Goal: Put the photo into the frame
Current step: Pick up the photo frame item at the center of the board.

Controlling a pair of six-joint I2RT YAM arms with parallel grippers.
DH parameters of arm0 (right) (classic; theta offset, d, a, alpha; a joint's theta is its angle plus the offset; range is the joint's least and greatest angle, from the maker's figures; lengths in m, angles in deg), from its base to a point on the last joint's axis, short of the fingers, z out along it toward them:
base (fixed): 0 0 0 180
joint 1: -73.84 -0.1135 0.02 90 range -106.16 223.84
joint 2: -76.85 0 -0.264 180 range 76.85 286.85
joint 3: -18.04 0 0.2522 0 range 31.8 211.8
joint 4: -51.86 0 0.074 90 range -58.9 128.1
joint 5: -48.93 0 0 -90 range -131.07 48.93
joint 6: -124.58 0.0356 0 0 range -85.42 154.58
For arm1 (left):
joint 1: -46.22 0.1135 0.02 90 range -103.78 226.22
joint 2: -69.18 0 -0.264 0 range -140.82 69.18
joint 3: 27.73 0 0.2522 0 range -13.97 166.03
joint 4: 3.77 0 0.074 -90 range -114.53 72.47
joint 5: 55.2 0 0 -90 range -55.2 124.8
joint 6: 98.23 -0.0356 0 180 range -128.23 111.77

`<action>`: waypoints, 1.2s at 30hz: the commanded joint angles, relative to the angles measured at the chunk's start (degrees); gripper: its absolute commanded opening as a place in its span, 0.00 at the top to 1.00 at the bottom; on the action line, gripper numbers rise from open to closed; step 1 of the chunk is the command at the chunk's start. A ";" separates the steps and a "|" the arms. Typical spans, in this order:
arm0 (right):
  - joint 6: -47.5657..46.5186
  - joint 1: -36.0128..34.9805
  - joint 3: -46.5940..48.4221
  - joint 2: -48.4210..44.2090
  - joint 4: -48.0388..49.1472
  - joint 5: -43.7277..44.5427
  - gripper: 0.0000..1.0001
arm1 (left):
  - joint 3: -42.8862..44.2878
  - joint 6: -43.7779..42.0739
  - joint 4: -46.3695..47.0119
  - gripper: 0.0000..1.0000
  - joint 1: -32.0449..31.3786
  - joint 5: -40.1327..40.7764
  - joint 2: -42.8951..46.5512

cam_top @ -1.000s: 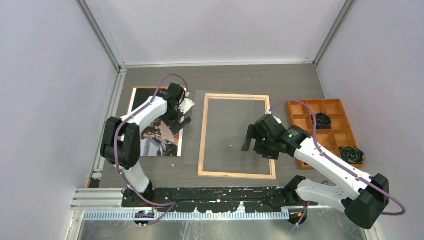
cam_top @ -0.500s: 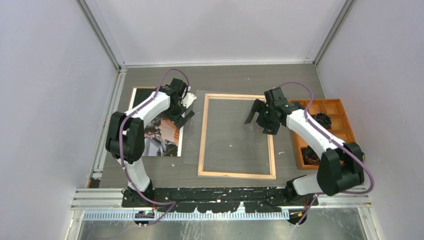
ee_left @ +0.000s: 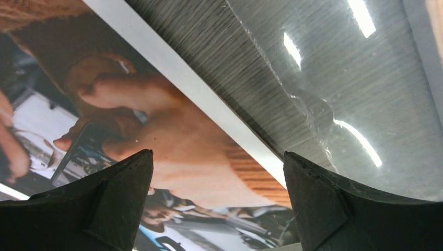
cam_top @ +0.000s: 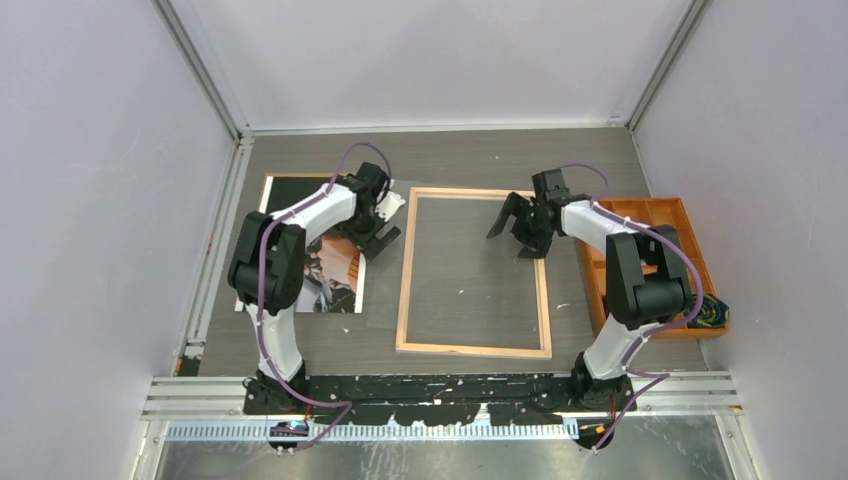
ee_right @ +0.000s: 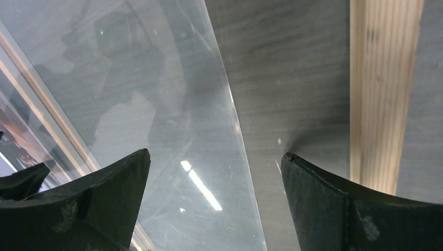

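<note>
Risk, pick-up: we judge the photo (cam_top: pixel 322 285) hard to lift. It lies flat and face up on the bench (cam_top: pixel 460 160), so the fingers could skid on the gloss or crease its white border.
Risk, sheet: a clear sheet (cam_top: pixel 385 290) lies just beside the photo's right edge and reaches in over the frame's opening. We expect a sideways drag of the photo could catch this sheet and push it askew.
Risk, frame: the frame (cam_top: pixel 404 300) lies loose with its wood side up. A nudge on a rail could shift it and spoil the alignment.
Photo, place: left of the overhead view, outside the frame, partly under the left arm.
Frame, place: centre of the overhead view, with the orange tray (cam_top: pixel 640 203) at its right.
Left gripper (cam_top: pixel 383 228): jaws spread wide, nothing held. It hangs low over the middle of the photo's right edge. In its wrist view the border runs between the fingers, with the clear sheet (ee_left: pixel 339 94) beyond. We cannot tell whether it touches.
Right gripper (cam_top: pixel 515 230): jaws spread wide, nothing held. It sits over the upper right of the frame's opening. Its wrist view shows the clear sheet (ee_right: pixel 156 104) edge below it and a wooden rail (ee_right: pixel 384 94) to the right.
</note>
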 commanded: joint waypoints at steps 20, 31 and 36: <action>-2.17 3.29 16.11 17.82 13.82 -11.06 0.08 | 1.70 -1.46 5.13 0.07 -1.61 3.33 -4.06; 7.36 5.50 7.21 12.30 28.61 -25.25 0.19 | 2.67 -1.04 5.73 0.10 -2.42 3.33 -5.19; 13.12 6.34 1.94 7.05 35.74 -27.97 0.20 | 2.63 -1.10 6.05 0.10 -2.64 3.24 -5.49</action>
